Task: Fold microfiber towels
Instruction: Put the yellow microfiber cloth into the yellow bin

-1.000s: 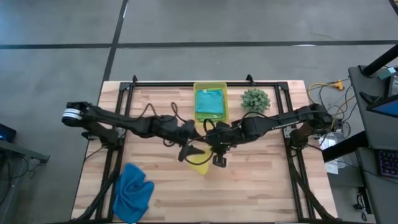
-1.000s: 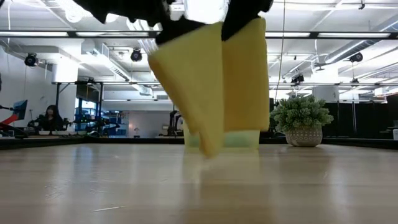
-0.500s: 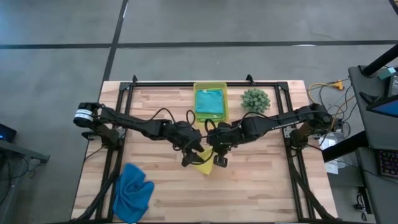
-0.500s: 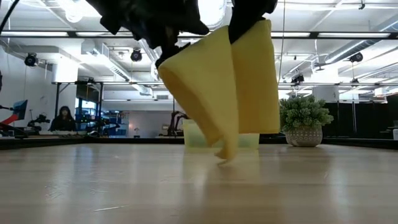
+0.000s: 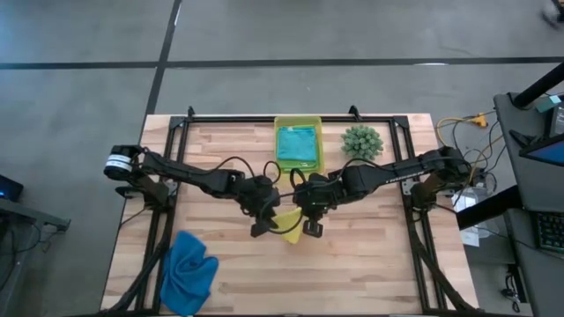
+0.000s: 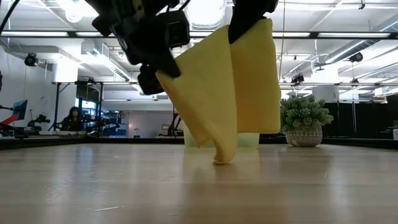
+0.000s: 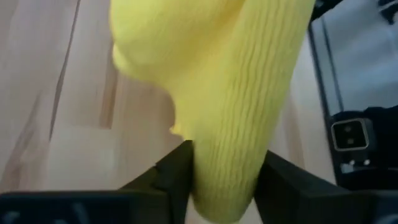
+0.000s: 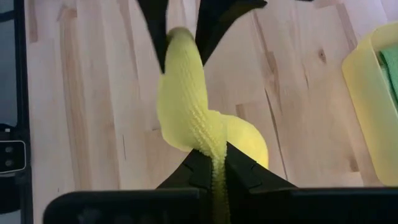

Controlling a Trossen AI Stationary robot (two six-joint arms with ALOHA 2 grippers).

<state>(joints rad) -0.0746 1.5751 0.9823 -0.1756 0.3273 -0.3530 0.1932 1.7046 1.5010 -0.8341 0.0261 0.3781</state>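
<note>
— Where's the yellow towel (image 5: 290, 225) right now?

— Near the middle of the surface (image 5: 370, 264), held up by the right arm. In the low view it hangs as two folds, and its lowest point seems to just touch the wood, though I can't be sure from here.

— Who has it?

— Only the right hand so far. The right hand (image 8: 213, 163) is pinched tight on a thin edge of the towel, its fingers closed hard against the cloth. The left hand (image 7: 219, 163) has a thick bunch of the yellow cloth sitting between its two fingers, which are closing on it but don't grip it yet.

— And the other towels?

— The blue towel (image 5: 189, 272) lies crumpled at about seven o'clock, near the front left corner, well apart from the arms. A teal towel (image 5: 298, 146) lies inside the yellow-green bin (image 5: 299, 121) at twelve o'clock, against the far edge.

— Anything else up there?

— A small green plant (image 5: 361, 141) just beside the bin, at about one o'clock.
</note>
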